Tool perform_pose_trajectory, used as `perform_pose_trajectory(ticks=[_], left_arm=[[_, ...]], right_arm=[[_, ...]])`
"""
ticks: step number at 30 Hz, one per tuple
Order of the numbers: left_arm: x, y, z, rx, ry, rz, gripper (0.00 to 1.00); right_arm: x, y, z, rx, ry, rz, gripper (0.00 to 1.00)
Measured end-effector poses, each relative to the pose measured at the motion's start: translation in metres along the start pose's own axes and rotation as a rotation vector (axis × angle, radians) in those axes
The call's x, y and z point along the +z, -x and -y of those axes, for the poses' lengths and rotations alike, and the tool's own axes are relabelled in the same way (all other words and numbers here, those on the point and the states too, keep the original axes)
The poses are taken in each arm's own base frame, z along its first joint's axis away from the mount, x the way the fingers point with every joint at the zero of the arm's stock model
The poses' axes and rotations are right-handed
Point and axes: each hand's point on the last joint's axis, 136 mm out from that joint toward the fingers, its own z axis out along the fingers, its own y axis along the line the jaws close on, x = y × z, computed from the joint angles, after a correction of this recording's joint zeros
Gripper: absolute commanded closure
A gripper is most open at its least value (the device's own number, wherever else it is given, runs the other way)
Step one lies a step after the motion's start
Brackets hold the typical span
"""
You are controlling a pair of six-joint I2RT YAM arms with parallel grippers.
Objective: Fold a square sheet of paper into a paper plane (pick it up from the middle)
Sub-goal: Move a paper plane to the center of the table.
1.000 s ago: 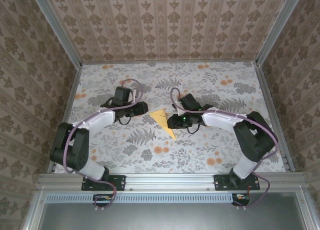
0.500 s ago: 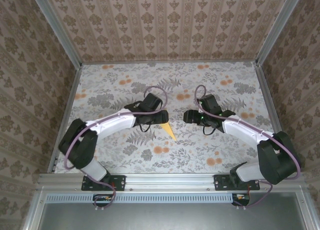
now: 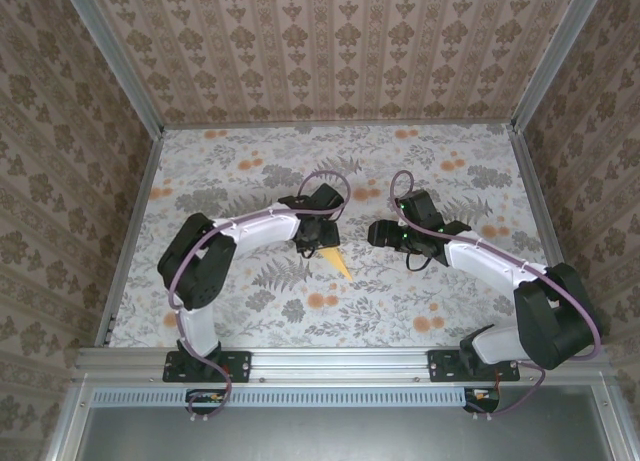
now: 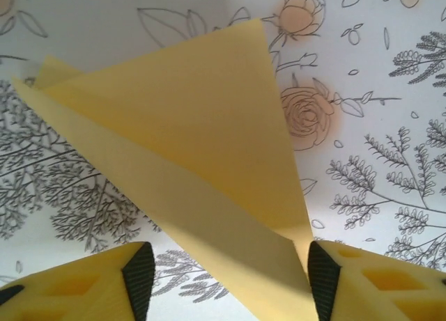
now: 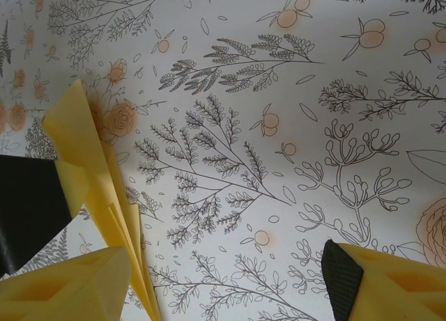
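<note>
The square sheet of paper lies folded into a pointed yellow paper plane point(image 3: 339, 263) at the middle of the table, its tip toward me. My left gripper point(image 3: 322, 244) hangs right over its wide end and hides it from above. In the left wrist view the paper plane point(image 4: 202, 147) runs between the open jaws of my left gripper point(image 4: 230, 283); its edge meets the right pad point(image 4: 323, 279), with a gap at the left pad point(image 4: 139, 279). My right gripper point(image 3: 373, 232) stands open to the right. In the right wrist view the plane point(image 5: 94, 161) lies beside the left finger point(image 5: 70, 286) of my right gripper point(image 5: 226, 265), nothing between the jaws.
The table wears a flower-printed cloth point(image 3: 420, 301) with small orange blotches. Patterned walls and metal rails point(image 3: 130, 231) close it in on three sides. The dark body of the left arm point(image 5: 28, 209) shows at the left edge of the right wrist view.
The left arm swung in from the left to stand over the paper. The right gripper let go of the paper, opened and drew back to the right.
</note>
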Motion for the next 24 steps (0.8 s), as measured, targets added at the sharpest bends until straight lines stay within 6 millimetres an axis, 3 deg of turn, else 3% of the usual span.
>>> perform_pose_trajectory(ticks=[6,14,20,24], left_arm=[[-0.014,-0.013,-0.020,-0.082,0.001,0.012,0.55],[-0.016,-0.016,-0.021,-0.187,-0.048,0.037,0.64],[-0.011,-0.026,-0.026,-0.260,-0.064,0.026,0.78],[-0.016,-0.028,-0.026,-0.282,-0.077,0.031,0.80]], right_arm=[[0.013,-0.009,0.007,0.011,-0.025,-0.045,0.25],[0.016,-0.012,0.008,0.021,-0.026,-0.058,0.25],[0.020,-0.017,0.010,0.035,-0.030,-0.081,0.26],[0.023,-0.020,0.010,0.040,-0.028,-0.094,0.26]])
